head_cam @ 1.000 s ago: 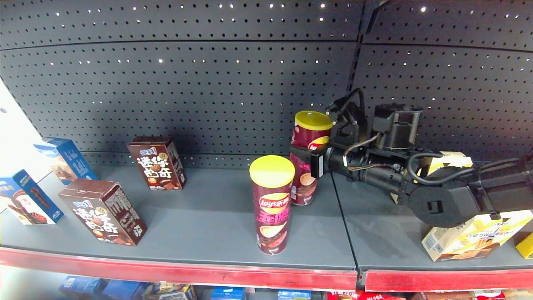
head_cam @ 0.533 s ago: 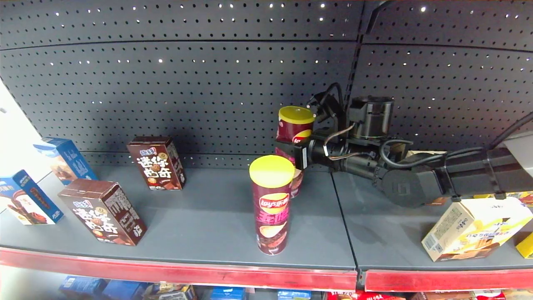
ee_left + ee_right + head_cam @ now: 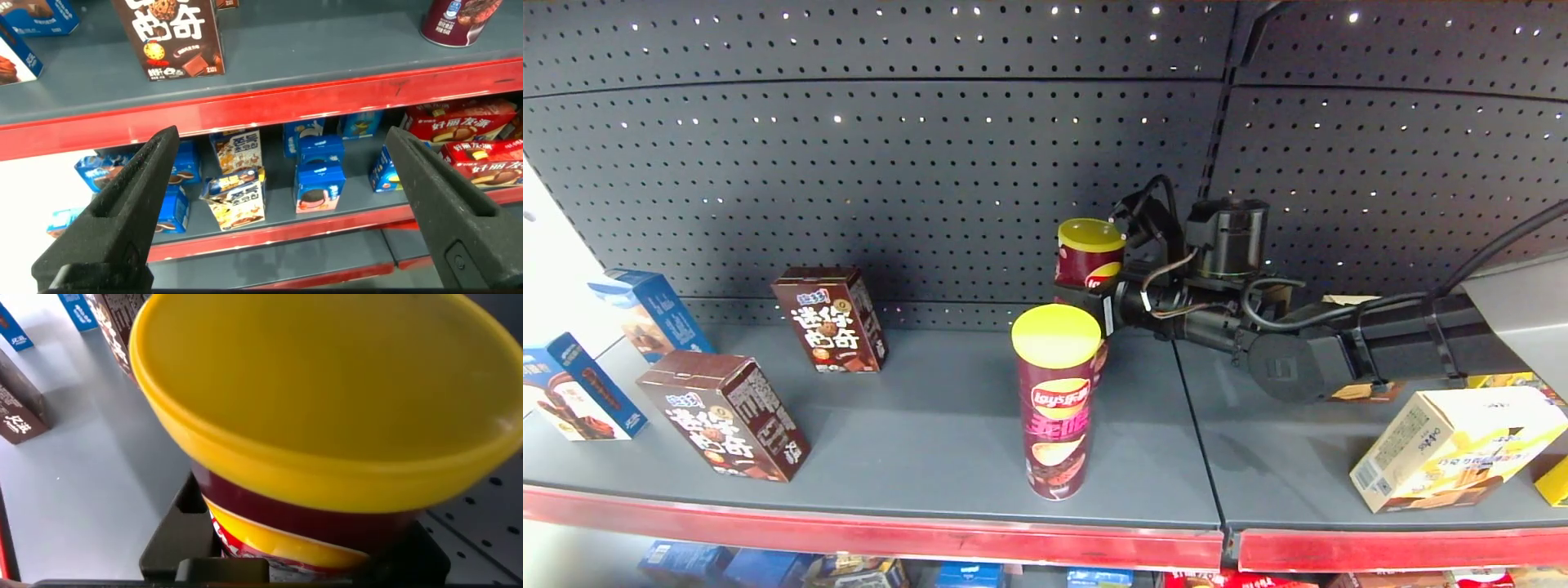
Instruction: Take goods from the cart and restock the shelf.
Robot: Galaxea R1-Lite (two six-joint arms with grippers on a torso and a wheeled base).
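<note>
my left gripper (image 3: 279,137) hangs spread and empty, the red shelf edge (image 3: 270,102) just beyond its fingers and lower-shelf packets (image 3: 237,192) past that, as its wrist camera shows. one chip can (image 3: 1055,400) stands placed on the shelf (image 3: 915,425), just in front of my right gripper (image 3: 1094,304). that gripper is clenched on a second can (image 3: 1088,255) by the pegboard (image 3: 931,204). the can's base is hidden, so i judge release is left. the right wrist view adds the yellow lid (image 3: 327,400) close up.
</note>
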